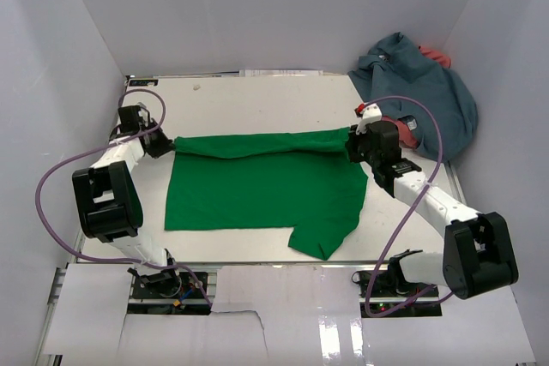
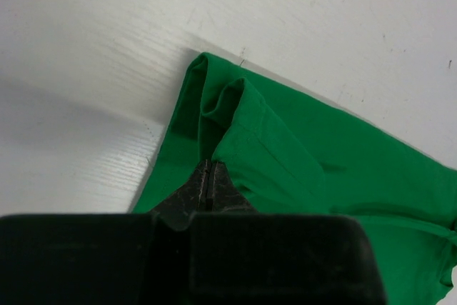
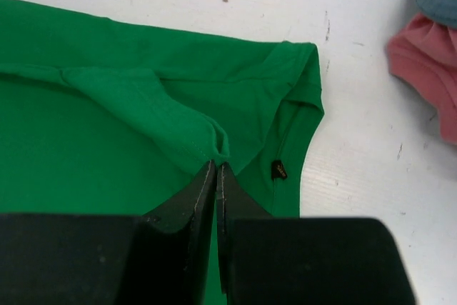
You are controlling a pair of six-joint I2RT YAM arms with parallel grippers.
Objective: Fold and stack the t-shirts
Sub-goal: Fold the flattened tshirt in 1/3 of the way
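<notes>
Starting at the near edge, the two arm bases sit side by side, and a looping purple cable [image 1: 43, 208] trails off the left one. Just beyond them is the bright green cotton t-shirt [image 1: 257, 190], spread mostly flat on the white table [image 1: 257, 100]. Its long axis runs left to right across the middle. The near edge lies straight, except at the near right, where a flap of green juts out toward the bases.

Further in, the shirt's far edge is gathered into a long rolled fold that stretches straight from one pincer to the other. The left gripper [image 1: 163, 145] is at the fold's left end. In the wrist view the left gripper [image 2: 208, 166] is clenched tight on a pleat of green cloth. At the right end, the right gripper [image 1: 353, 145] is also pinched closed, and its wrist view shows the right gripper [image 3: 216, 166] biting a puckered ridge of the same shirt. A small dark tag [image 3: 279, 170] is sewn on just beside that grip. I cannot tell which end holds the collar.

In the far right corner, the larger slate blue-grey t-shirt [image 1: 429, 96] lies in a crumpled heap against the wall. The coral red t-shirt [image 3: 425, 62] peeks out from under it, near the green shirt's right end but not touching it.
</notes>
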